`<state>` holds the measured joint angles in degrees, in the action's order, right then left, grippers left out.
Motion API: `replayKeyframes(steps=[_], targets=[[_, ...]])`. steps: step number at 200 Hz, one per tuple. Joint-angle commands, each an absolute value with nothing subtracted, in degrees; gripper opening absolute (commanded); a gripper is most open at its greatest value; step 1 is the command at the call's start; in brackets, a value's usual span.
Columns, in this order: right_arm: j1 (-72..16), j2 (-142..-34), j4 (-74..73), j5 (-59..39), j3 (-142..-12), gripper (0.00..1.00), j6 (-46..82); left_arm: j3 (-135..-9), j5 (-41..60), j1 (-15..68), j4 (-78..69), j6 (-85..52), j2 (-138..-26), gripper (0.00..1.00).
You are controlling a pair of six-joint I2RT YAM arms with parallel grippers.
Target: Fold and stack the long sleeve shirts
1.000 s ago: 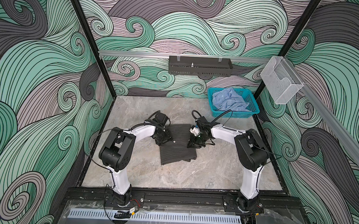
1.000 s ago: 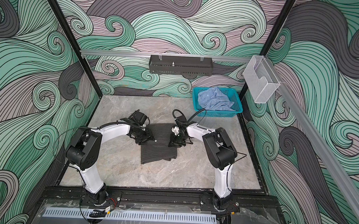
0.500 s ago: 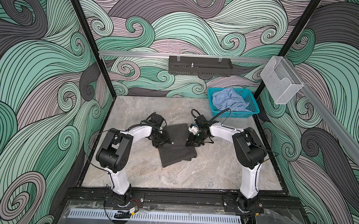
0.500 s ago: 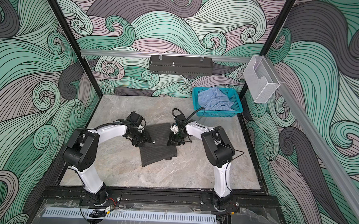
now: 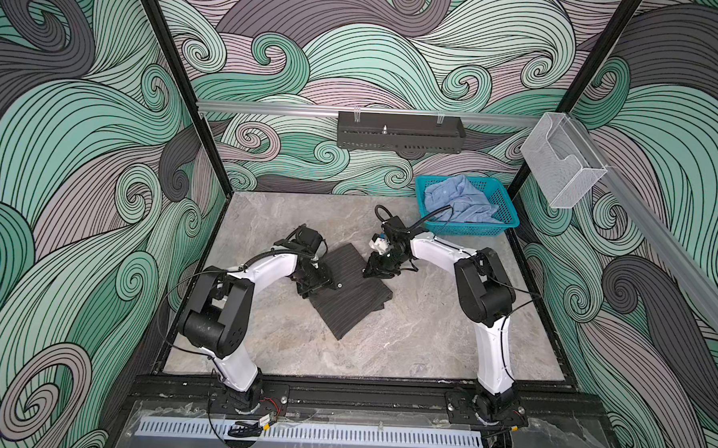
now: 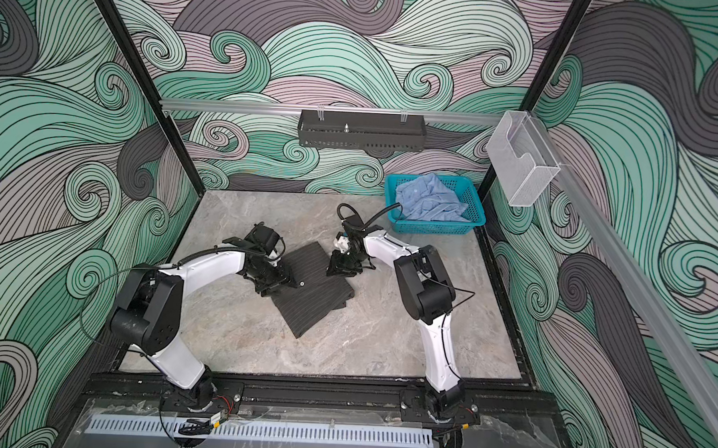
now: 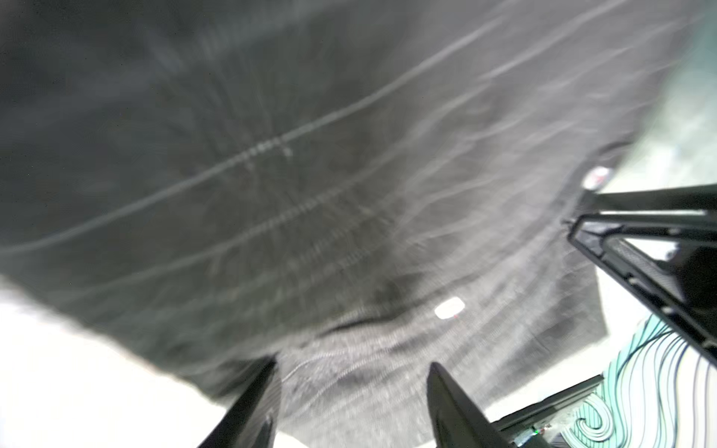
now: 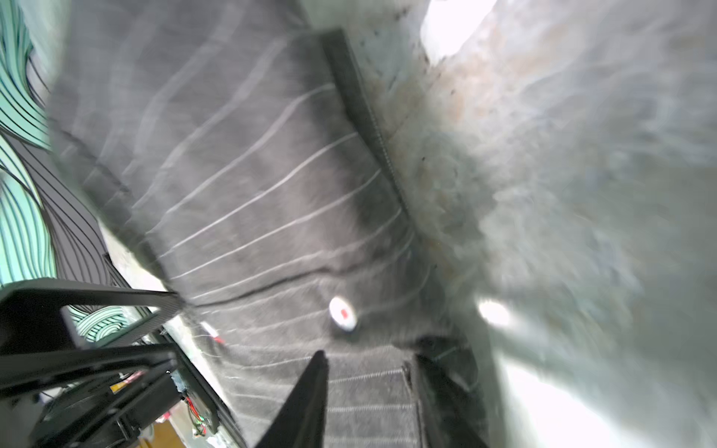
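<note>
The dark pinstriped long sleeve shirt (image 5: 350, 295) (image 6: 315, 291) lies folded and skewed at the table's middle in both top views. My left gripper (image 5: 324, 285) (image 7: 351, 388) sits low over its left edge, jaws open with flat cloth showing between the fingers. My right gripper (image 5: 375, 271) (image 8: 368, 380) stands over the shirt's far right corner, also open above the striped cloth, near a white button (image 8: 342, 313). The light blue long sleeve shirt (image 5: 458, 200) (image 6: 429, 201) is crumpled in the teal basket (image 5: 465, 229) at the back right.
A black perforated tray (image 5: 399, 131) hangs on the back rail. A whitish wire mesh holder (image 5: 559, 171) is fixed to the right rail. The grey marble tabletop (image 5: 406, 339) stretches in front of the shirt, and black frame posts stand at the back corners.
Both grippers' jaws have widened at the dark shirt's sides. The shirt now lies flatter and more turned on the table.
</note>
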<state>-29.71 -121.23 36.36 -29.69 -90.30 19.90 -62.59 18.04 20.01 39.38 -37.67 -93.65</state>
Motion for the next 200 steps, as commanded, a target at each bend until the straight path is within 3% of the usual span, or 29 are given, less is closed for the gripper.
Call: replayKeyframes(steps=[1, 12, 60, 67, 84, 136, 200], targets=[[-28.95, -110.79, 36.85, -26.1, -91.36, 0.52, 20.44, -67.79, 10.17, 21.08, 46.63, -31.6, -85.01, 0.72], [-28.38, -106.59, 36.39, -24.62, -89.99, 0.59, 21.36, -69.1, 6.13, 23.33, 48.46, -28.82, -82.08, 0.75], [-24.11, -82.81, 26.52, -16.77, -70.23, 0.6, 27.86, -69.64, -15.2, 41.52, 52.17, -17.08, -78.08, 0.8], [-23.66, -79.1, 25.41, -15.23, -66.9, 0.59, 28.24, -69.22, -17.86, 44.35, 52.03, -16.02, -78.93, 0.97], [-23.31, -70.37, 23.97, -11.65, -60.16, 0.59, 28.16, -69.86, -22.85, 50.64, 53.06, -14.58, -83.18, 0.99], [-21.84, -50.92, 26.99, -6.93, -48.66, 0.59, 27.42, -73.41, -24.28, 57.95, 53.94, -15.94, -96.09, 0.99], [-21.03, -42.13, 29.63, -7.31, -43.73, 0.59, 27.01, -76.91, -23.77, 61.35, 54.51, -20.95, -106.12, 0.99]])
